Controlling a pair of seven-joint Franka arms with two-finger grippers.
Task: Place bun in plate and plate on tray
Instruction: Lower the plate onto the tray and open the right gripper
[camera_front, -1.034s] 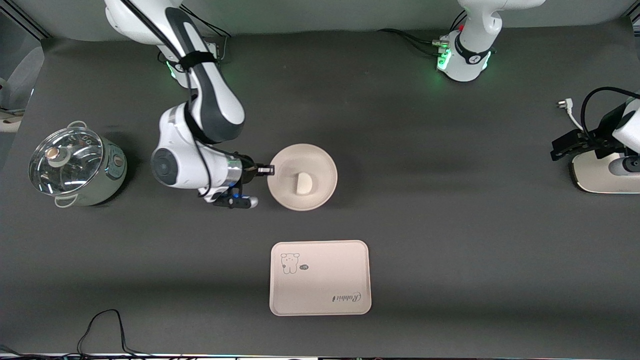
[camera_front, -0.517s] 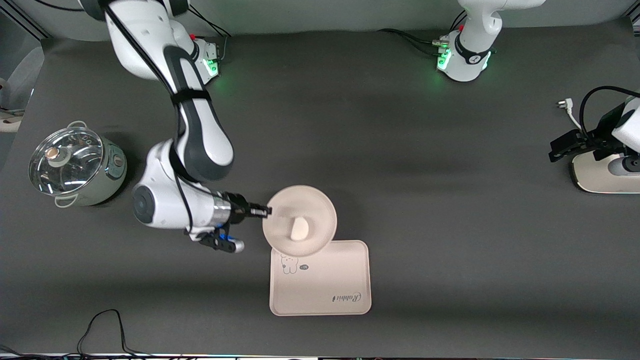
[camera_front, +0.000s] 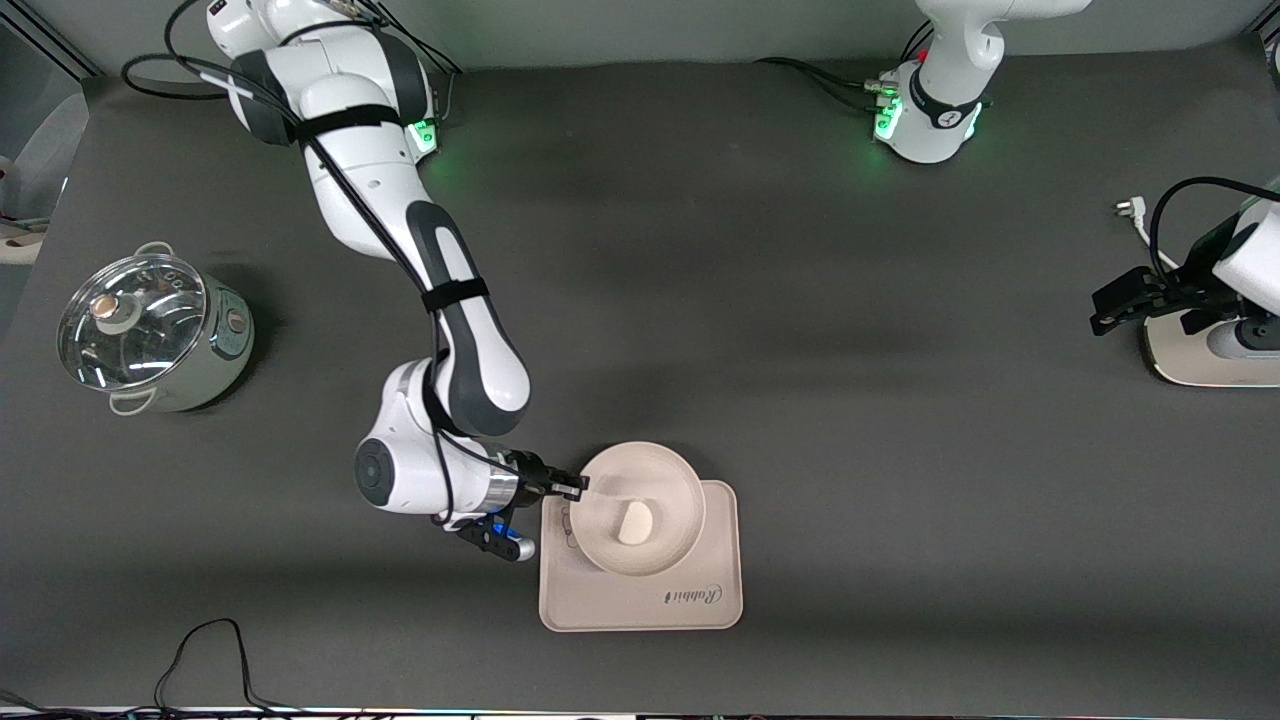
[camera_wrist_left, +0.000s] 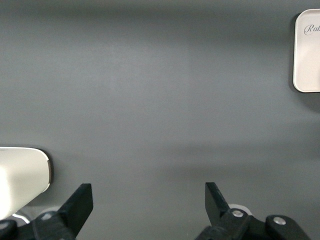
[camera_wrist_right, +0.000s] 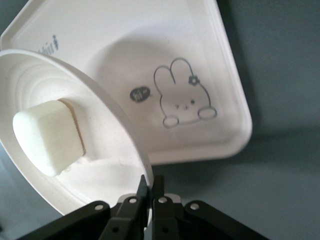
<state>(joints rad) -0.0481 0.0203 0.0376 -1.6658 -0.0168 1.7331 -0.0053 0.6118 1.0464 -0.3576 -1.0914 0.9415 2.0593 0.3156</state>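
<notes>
The round cream plate (camera_front: 642, 482) is over the printed tray (camera_front: 720, 585), with the off-white bun (camera_front: 634, 523) in it. My right gripper (camera_front: 574, 489) is shut on the plate's rim at the side toward the right arm's end. In the right wrist view the bun (camera_wrist_right: 47, 135) lies in the plate (camera_wrist_right: 107, 170), the tray (camera_wrist_right: 200, 65) with its drawing shows under it, and the right gripper (camera_wrist_right: 150, 184) pinches the rim. The plate hides the tray's drawing in the front view. My left gripper (camera_front: 1105, 310) is open at the left arm's end of the table; it also shows in the left wrist view (camera_wrist_left: 148, 195).
A pale green pot with a glass lid (camera_front: 150, 330) stands at the right arm's end. A white device (camera_front: 1190, 355) lies under the left gripper; it also shows in the left wrist view (camera_wrist_left: 20, 175). A black cable (camera_front: 205, 650) lies near the front edge. The tray's corner (camera_wrist_left: 307, 55) shows in the left wrist view.
My right gripper has carried the plate with the bun from the table's middle toward the front camera and over the tray. The left arm has barely moved.
</notes>
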